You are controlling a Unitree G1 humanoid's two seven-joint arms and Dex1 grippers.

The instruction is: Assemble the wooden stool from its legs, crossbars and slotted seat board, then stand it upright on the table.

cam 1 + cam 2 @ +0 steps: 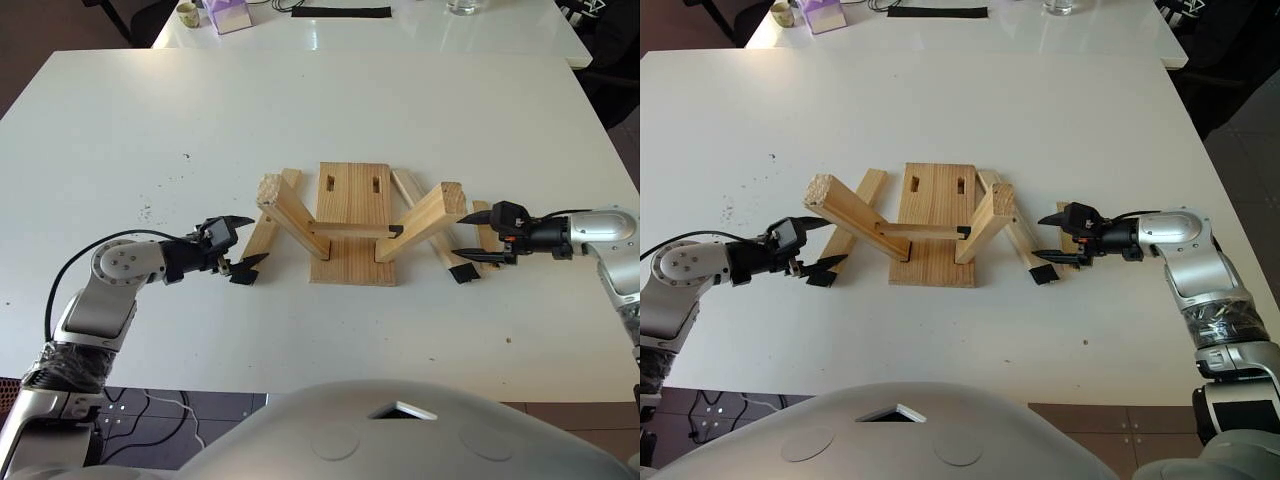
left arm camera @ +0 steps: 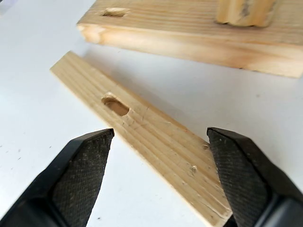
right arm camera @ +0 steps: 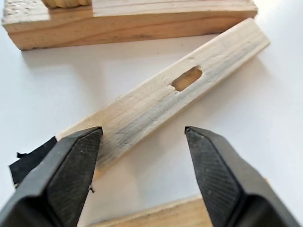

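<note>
In the middle of the white table (image 1: 300,110) the slotted seat board (image 1: 350,192) lies flat, its two slots toward the upper edge of the frame. Two thick legs are propped on it: the left leg (image 1: 293,217) tilts up toward the left of the frame and the right leg (image 1: 425,218) up toward the right. A thin crossbar (image 1: 350,231) spans between their lower ends; whether its ends are fully seated in the legs is hard to tell from here.

A loose left slat (image 2: 142,127) with an oval slot lies flat on the table, passing under the left leg. The left gripper (image 2: 161,131) is at its near end, fingers (image 2: 85,170) spread wide to either side of the wood and apparently not touching it.

To the right of centre, a right slat (image 3: 165,94), also slotted, lies flat beside the right leg, with a black pad (image 1: 462,272) at its near end. The right gripper (image 3: 142,129) sits over that end, fingers (image 3: 218,170) spread apart and holding nothing. Another short slat (image 1: 483,222) lies just right of it.
</note>
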